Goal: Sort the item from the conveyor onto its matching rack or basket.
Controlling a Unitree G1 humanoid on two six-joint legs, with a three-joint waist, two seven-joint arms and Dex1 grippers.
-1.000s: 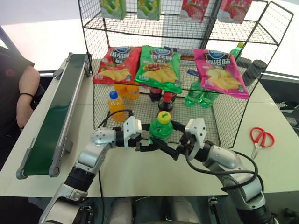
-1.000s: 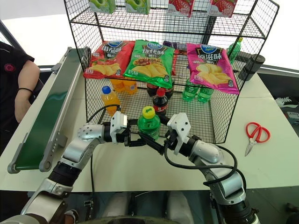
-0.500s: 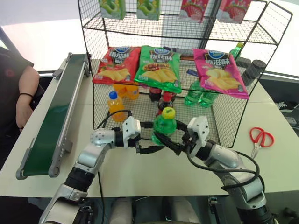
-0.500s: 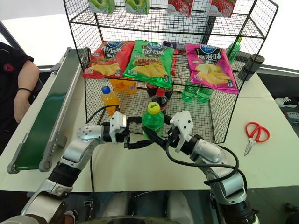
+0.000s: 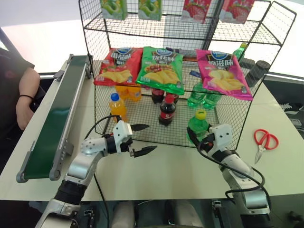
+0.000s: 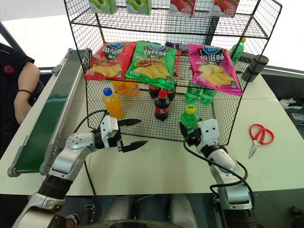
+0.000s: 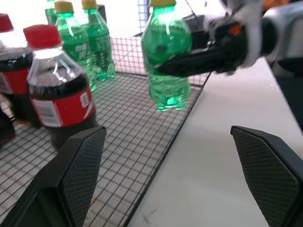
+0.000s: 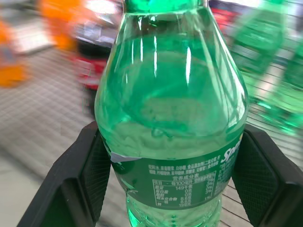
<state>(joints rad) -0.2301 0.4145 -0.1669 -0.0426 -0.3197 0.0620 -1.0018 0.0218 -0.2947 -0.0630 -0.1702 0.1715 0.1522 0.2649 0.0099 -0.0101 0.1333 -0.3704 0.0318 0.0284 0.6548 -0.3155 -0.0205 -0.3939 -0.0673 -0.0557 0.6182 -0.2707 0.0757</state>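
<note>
Two grippers work at the front of the black wire rack (image 5: 228,102), which stands on the white table (image 5: 161,175). The right gripper (image 5: 202,137) is clamped on the green soda bottle (image 5: 196,124), its black fingers (image 8: 92,175) pressed against both sides of the body; the bottle stands upright with its yellow cap on top, held at the front edge of the rack's lowest basket tier, toward its right side. The left gripper (image 5: 141,139) hangs just in front of the basket with its two fingers spread wide and nothing between them, pointing toward the right gripper and well apart from the bottle. Inside the basket a cola bottle (image 5: 166,109) with a red cap stands near the middle, an orange bottle (image 5: 118,107) with a blue cap stands to the left, and more green bottles (image 5: 202,97) stand further back. Three chip bags (image 5: 161,69) lean on the tier above. The dark-green conveyor (image 5: 59,114) runs along the table's left side, beside a person's arm (image 5: 23,102). Red-handled scissors (image 5: 263,141) lie on the table to the right of the rack.
</note>
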